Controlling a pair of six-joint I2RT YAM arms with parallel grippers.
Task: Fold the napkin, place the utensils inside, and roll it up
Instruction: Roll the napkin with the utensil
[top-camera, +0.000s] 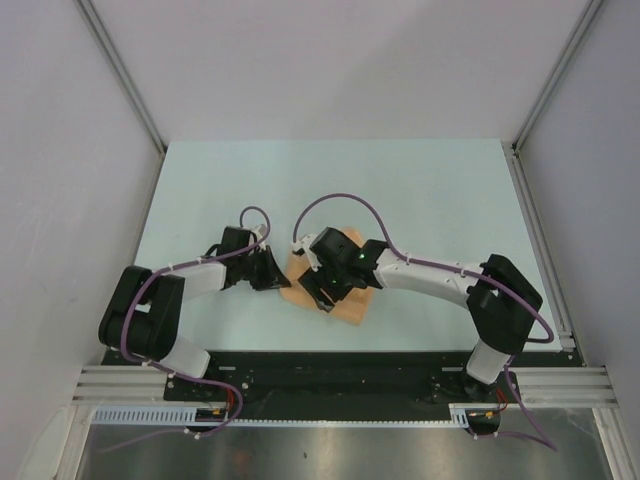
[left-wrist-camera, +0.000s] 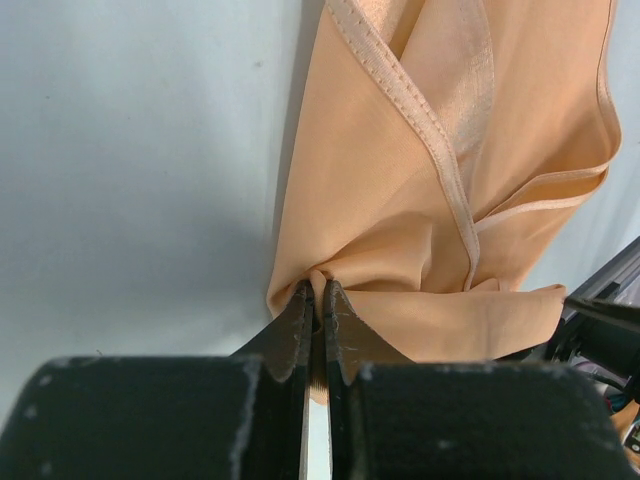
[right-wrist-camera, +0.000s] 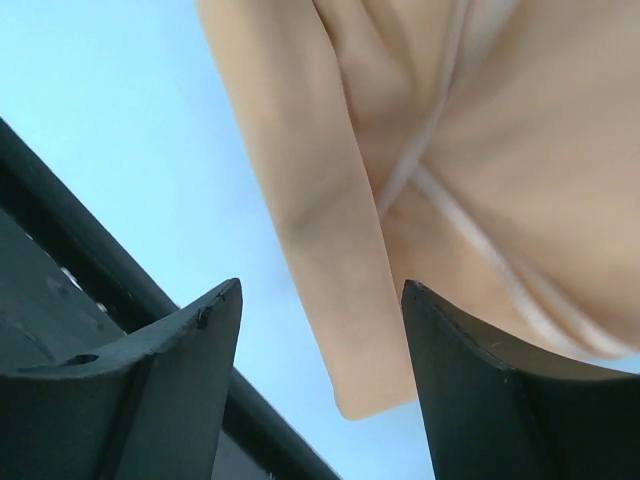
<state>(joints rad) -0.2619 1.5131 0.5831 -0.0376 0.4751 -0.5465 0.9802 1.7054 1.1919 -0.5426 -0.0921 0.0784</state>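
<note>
Peach napkin (top-camera: 350, 308) lies bunched on the table (top-camera: 430, 190) between both arms, long axis running away from the left gripper (left-wrist-camera: 315, 295), clenched on its near corner, while the right gripper (right-wrist-camera: 320, 290) hovers released, straddling a folded edge.

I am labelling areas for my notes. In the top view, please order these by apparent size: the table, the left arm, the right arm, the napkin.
1. table
2. right arm and left arm: they look alike, so not ranked
3. napkin, partly hidden by the arms
</note>
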